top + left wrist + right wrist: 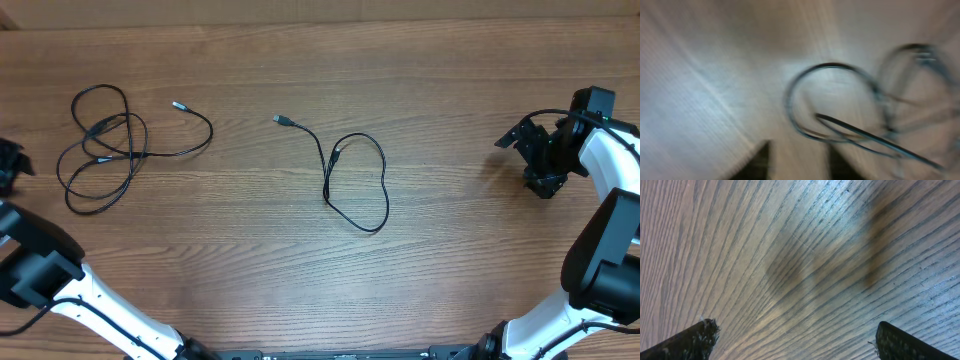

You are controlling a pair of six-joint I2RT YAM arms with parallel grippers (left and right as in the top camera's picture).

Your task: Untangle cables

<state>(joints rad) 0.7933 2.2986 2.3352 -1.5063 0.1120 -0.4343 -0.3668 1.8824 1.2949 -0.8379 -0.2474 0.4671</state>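
Observation:
Two groups of thin black cables lie on the wooden table. At the left is a coiled tangle of cables (100, 150) with a silver-tipped plug (178, 103) reaching right. In the middle lies a single looped cable (355, 180), its plug (283, 120) pointing up-left. My left gripper (10, 165) sits at the far left edge beside the tangle. The left wrist view is blurred, showing the cable loops (835, 100) ahead of the gripper (799, 167); its jaws are narrowly apart over bare wood. My right gripper (527, 160) (796, 340) hangs wide open at the right, holding nothing.
The brown wood-grain table (450, 260) fills the overhead view. White arm links with black joints reach in from the bottom left (90, 295) and the bottom right (600, 260). A paler strip runs along the table's far edge (320, 10).

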